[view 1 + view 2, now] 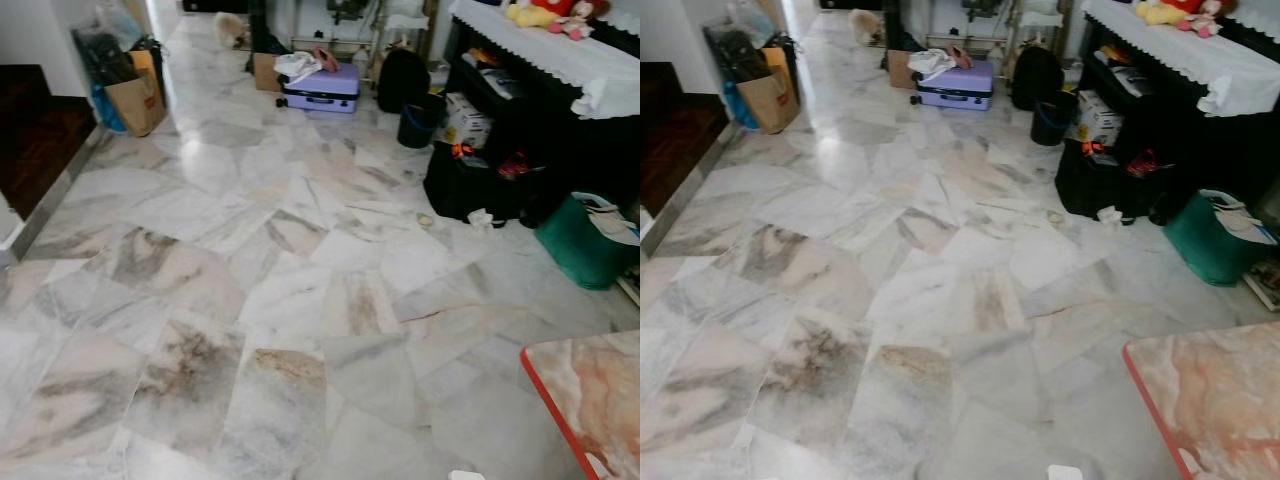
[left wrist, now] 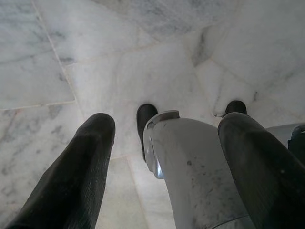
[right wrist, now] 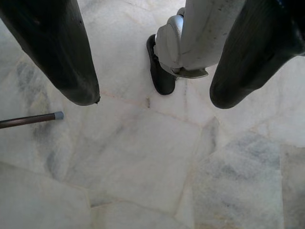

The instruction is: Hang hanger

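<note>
Both pairs of fingers are spread apart and hold nothing. The left gripper hangs beside the robot's silver leg, pointing down at the marble floor, with the black feet showing beyond its tips. The right gripper hangs the same way on the other side, and a thin dark rod with a grey tip shows at the floor near one of its fingers; what it belongs to cannot be told.

Further out, the head views look across a wide stretch of floor. At the far edge stand a purple suitcase, a brown paper bag and a dark bucket. Along the right edge run a black shelf with a white cloth and a green bin. A red-edged table corner juts in at the near right.

No hanger can be made out anywhere, nor a rail to hang it on. By my reading, the robot is at the searching and walking stage, with nothing picked up yet. The next move calls for finding the hanger and approaching it, then grasping it.
</note>
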Motion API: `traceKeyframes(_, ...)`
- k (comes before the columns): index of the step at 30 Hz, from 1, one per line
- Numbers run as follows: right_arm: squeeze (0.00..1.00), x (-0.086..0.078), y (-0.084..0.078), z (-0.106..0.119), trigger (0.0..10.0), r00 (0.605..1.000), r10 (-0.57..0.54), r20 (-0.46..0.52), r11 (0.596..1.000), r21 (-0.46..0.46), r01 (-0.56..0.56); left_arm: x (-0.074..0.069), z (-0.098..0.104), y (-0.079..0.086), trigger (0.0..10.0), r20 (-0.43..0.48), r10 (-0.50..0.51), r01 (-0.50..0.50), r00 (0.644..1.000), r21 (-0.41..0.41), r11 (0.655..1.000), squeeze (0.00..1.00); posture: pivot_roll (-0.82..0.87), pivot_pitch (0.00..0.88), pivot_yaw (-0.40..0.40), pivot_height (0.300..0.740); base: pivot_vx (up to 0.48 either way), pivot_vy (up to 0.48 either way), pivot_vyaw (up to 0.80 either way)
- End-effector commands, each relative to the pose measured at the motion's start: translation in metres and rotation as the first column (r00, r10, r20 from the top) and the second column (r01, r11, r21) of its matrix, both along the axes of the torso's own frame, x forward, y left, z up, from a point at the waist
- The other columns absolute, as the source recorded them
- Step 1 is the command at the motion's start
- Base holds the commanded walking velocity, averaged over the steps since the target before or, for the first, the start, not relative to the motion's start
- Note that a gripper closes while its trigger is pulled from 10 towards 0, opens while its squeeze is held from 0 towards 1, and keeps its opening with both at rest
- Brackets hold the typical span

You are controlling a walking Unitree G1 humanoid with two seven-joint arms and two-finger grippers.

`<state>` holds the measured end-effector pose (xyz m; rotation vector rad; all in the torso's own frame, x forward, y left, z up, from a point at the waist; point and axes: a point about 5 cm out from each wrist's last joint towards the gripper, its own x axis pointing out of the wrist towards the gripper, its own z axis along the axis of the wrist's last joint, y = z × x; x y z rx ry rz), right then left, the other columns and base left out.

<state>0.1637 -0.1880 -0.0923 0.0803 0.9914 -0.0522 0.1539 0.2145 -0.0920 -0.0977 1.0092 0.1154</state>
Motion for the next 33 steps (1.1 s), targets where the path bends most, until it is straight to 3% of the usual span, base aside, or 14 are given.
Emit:
traceKeyframes(1, 0.00, 0.000, -0.026, 0.003, 10.0, 0.997, -0.054, -0.052, 0.998, 0.041, 0.056, 0.010, 0.008, 0.015, 10.0, 0.044, -0.027, 0.023, 0.999, 0.079, 0.997, 0.00, 0.12, 0.000, -0.029, 0.740, 0.000, 0.000, -0.77)
traceKeyframes(16, 0.00, -0.008, -0.027, 0.001, 10.0, 0.997, -0.042, -0.059, 0.998, 0.047, 0.045, 0.009, 0.009, 0.021, 10.0, 0.047, 0.023, -0.027, 0.999, 0.081, 0.996, 0.00, 0.13, 0.000, -0.034, 0.740, 0.000, 0.058, -0.77)
traceKeyframes(19, 0.00, -0.009, -0.026, 0.000, 10.0, 0.997, -0.044, -0.062, 0.998, 0.049, 0.047, 0.010, 0.009, 0.021, 10.0, 0.050, 0.020, -0.024, 0.999, 0.086, 0.996, 0.00, 0.13, 0.000, -0.032, 0.740, 0.000, 0.480, -0.77)
traceKeyframes(33, 0.00, -0.015, -0.026, -0.002, 10.0, 0.996, -0.064, -0.069, 0.996, 0.059, 0.068, 0.015, 0.011, 0.018, 10.0, 0.059, -0.045, 0.039, 0.997, 0.098, 0.994, 0.00, 0.12, 0.000, -0.018, 0.740, 0.000, 0.000, -0.77)
